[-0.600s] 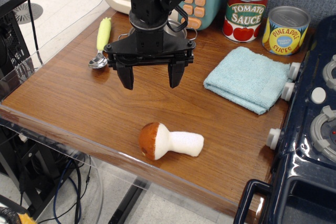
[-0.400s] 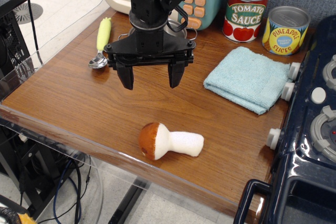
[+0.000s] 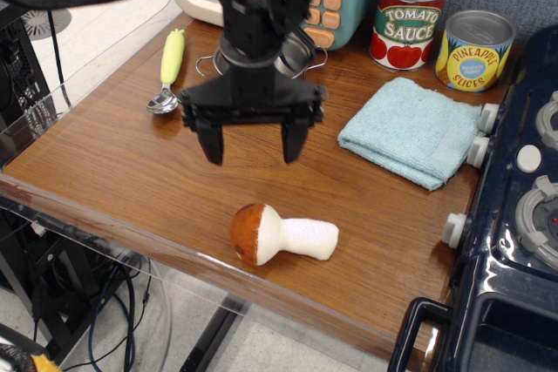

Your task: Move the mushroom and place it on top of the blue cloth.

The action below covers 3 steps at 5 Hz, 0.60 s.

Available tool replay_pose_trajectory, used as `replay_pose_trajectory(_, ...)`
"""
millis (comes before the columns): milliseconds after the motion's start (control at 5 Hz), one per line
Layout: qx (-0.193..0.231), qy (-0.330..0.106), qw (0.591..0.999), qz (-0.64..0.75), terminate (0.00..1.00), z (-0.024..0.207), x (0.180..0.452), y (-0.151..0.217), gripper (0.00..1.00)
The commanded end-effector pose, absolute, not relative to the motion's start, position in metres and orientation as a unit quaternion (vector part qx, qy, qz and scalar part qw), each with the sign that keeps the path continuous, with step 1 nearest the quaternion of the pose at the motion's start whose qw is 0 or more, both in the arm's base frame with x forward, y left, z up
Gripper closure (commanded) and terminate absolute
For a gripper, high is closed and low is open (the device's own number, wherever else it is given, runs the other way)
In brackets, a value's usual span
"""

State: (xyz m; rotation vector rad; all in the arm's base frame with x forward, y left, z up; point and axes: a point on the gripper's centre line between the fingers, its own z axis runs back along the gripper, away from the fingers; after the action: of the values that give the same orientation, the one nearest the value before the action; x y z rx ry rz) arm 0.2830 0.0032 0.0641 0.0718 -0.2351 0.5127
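The mushroom (image 3: 281, 234) lies on its side near the table's front edge, its reddish-brown cap to the left and its white stem to the right. My gripper (image 3: 252, 152) hangs open and empty above the table, a little behind the mushroom, its two black fingers spread wide. The blue cloth (image 3: 411, 131) lies folded at the right, in front of the two cans, with nothing on it.
A tomato sauce can (image 3: 409, 19) and a pineapple slices can (image 3: 474, 50) stand at the back right. A spoon with a yellow-green handle (image 3: 168, 70) lies at the left. A toy stove (image 3: 523, 206) borders the right side. A metal pot (image 3: 292, 52) sits behind the gripper.
My gripper has moved down and slightly toward the front, closer to the mushroom. It stays open. The mushroom and cloth have not moved.
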Motion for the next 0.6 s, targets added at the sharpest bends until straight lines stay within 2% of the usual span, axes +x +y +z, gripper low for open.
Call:
replay_pose_trajectory(0, 0.016, -0.114, 0.966, 0.229, 0.0, 0.06, 0.269, -0.014, 0.0)
replay_pose_trajectory(400, 0.045, -0.076, 0.969, 0.23, 0.0, 0.039, 0.243, -0.021, 0.0)
